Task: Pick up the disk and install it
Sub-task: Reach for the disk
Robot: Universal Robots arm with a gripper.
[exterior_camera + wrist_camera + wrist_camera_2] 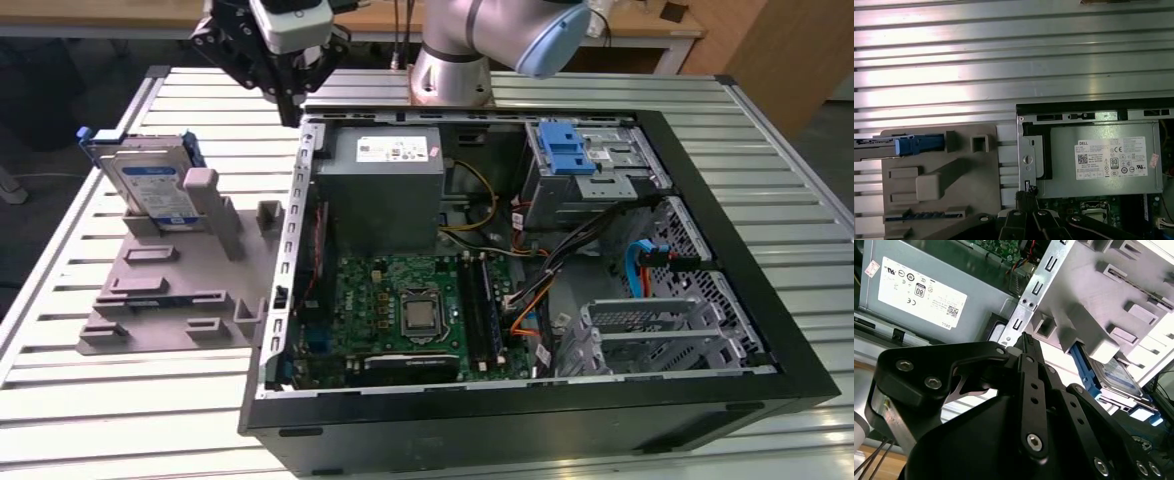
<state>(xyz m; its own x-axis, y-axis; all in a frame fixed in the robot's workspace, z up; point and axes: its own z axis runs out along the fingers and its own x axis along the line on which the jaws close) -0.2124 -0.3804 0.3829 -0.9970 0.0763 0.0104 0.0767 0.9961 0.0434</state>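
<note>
Barely started tbh: the disk (144, 185) sits upright in the grey stand (163, 300) beside the case (534, 425), untouched, while the gripper (290, 113) hangs over the case's edge, fingers pinched together on nothing, so pickup and install are both left.

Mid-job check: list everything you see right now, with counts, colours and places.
disk: one, silver with blue frame, upright in the fixture, exterior view's left.
fixture: one, grey, on the table beside the case.
computer case: one, black, open, mid-table.
power supply: one, grey, inside the case.
motherboard: one, green, case floor.
latch: one, blue, on the drive bay.
table: one, silver slats, under everything.
arm: one, grey, behind the case.
claw: one, black, shut and empty, over the case edge near the power supply.
</note>
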